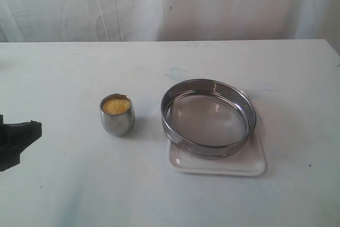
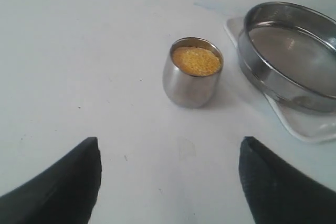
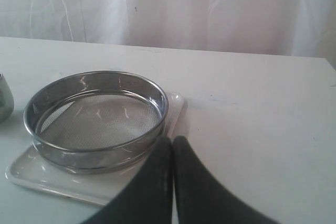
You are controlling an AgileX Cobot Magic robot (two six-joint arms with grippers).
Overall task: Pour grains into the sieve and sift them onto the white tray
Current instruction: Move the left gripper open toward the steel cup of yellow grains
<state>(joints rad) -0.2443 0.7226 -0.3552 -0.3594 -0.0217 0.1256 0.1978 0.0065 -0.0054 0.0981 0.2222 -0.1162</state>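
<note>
- Empty left pincer [image 2: 169, 145] gapes wide; cup [image 2: 189, 85] of grains [image 2: 196, 60] stands straight ahead for grasping.
- Empty right pincer [image 3: 172, 141] is closed; sieve [image 3: 94, 158] ahead sits on white tray [image 3: 31, 177] to catch siftings.

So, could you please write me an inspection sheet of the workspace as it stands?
Surface: white table, faint bluish marks toward the far side.
Job's things: grains fill an upright steel cup, which stands left of the sieve and apart from it; sieve sits on the tray, mesh bare; no grains on the tray.
Clutter: nothing seen.
Grippers: left gripper, jaws open, empty, facing the cup; right gripper, jaws shut, empty, pointed toward the sieve.
Cables: nothing seen.
Surroundings: white curtain behind the table.
</note>
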